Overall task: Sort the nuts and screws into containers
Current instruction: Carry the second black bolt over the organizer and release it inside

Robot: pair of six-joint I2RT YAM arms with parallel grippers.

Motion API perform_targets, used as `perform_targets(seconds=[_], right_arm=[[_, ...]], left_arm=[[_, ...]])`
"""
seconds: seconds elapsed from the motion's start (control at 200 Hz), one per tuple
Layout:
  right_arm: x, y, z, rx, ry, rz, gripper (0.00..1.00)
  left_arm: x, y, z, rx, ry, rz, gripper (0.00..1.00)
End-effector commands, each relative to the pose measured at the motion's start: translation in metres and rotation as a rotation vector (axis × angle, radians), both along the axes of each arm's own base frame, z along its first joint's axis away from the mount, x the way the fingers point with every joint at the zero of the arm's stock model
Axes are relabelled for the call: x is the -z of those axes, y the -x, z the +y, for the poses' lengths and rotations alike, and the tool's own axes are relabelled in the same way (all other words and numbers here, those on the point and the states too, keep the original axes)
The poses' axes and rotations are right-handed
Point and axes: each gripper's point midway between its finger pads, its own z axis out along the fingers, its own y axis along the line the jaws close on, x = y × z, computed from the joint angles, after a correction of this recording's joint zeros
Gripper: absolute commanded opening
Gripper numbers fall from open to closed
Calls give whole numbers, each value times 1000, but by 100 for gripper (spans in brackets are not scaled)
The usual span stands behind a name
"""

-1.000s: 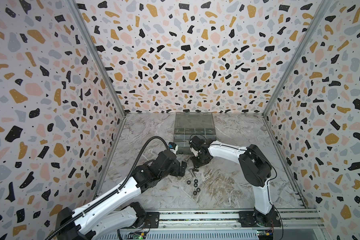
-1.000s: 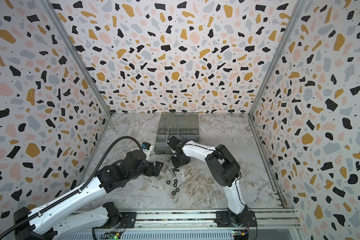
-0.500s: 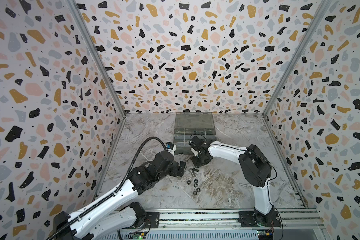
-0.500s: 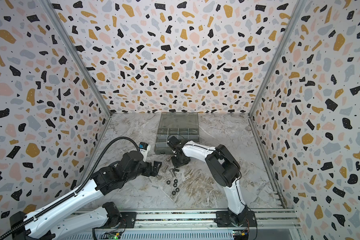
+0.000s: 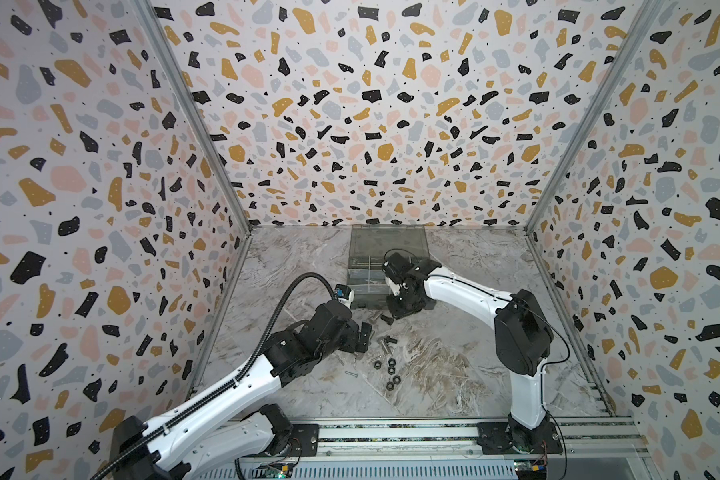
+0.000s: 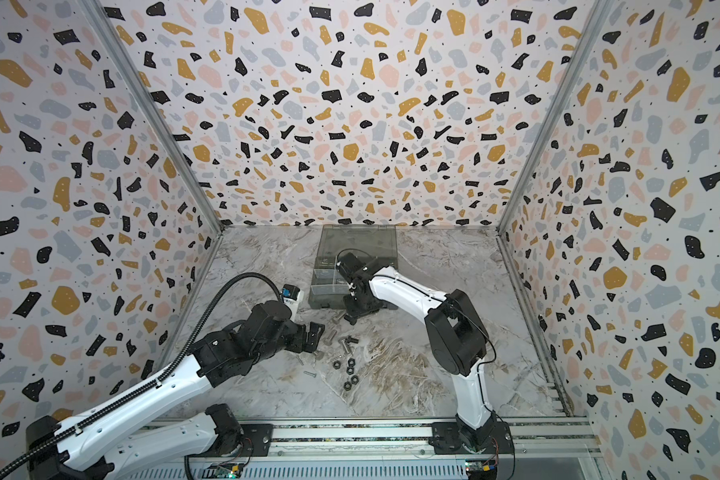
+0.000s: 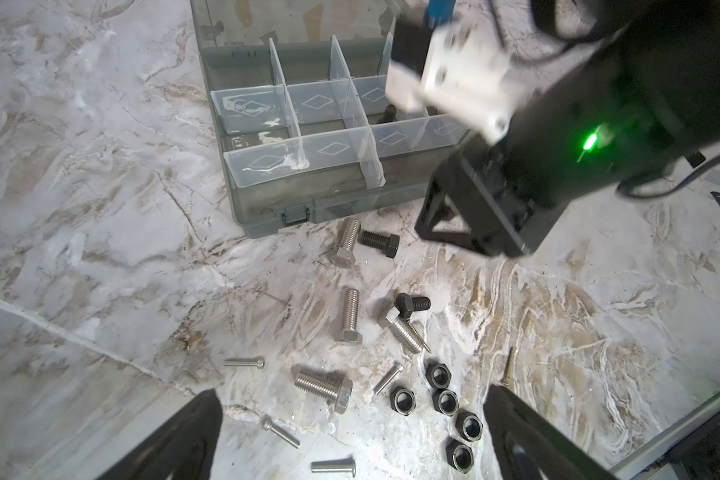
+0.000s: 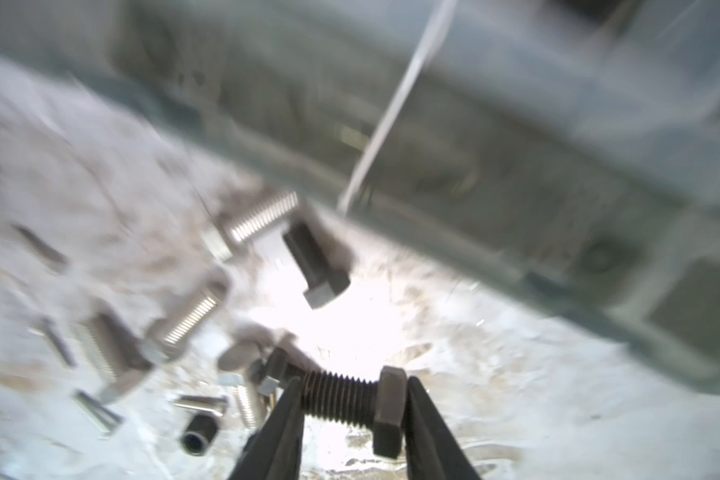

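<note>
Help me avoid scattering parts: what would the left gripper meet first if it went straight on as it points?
Likely the large silver bolt on the table, centred between the left gripper's open jaws; black nuts lie beside it. Depth is unclear.

We wear white link shells (image 5: pixel 462 291) and black joints (image 5: pixel 520 336); a ribbed black cable (image 5: pixel 308 275) runs along our left arm (image 5: pixel 233 401).

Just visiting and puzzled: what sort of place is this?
Likely a robot test booth: terrazzo-patterned walls enclose a marble-look tabletop, and a left arm and right arm stand on a metal rail.
</note>
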Motion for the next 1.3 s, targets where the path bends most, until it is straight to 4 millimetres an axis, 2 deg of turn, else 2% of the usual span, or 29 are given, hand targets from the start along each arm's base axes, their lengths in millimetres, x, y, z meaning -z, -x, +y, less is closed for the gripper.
perform_targets(seconds=[0.0, 0.2, 0.345, 0.546, 0.816, 0.926, 1.021, 1.141, 1.201, 1.297], right_arm=[[-39, -24, -18, 33, -10, -69, 26], [-38, -64, -23, 73, -21, -92, 26], [-30, -86, -21, 80, -37, -92, 26], [-14, -104, -13, 70, -47, -78, 26], [2, -124, -15, 82, -58, -62, 28], [3, -125, -16, 68, -70, -50, 48], [-6, -122, -18, 57, -66, -60, 50], [-28, -109, -23, 48, -74, -75, 50], [-40, -94, -23, 32, -81, -83, 48], [-44, -60, -22, -1, -71, -72, 47]], left_arm=[[-21, -12, -12, 21, 20, -62, 100], [-26, -23, -24, 50, -12, -74, 100], [-28, -31, -32, 68, -42, -83, 100], [-25, -40, -39, 84, -82, -76, 100], [-21, -47, -43, 89, -105, -67, 100], [-19, -49, -42, 86, -112, -58, 100], [-17, -50, -40, 80, -116, -56, 100], [-17, -51, -39, 77, -114, -56, 100], [-16, -49, -37, 75, -114, -53, 100], [-11, -45, -34, 73, -109, -44, 100]])
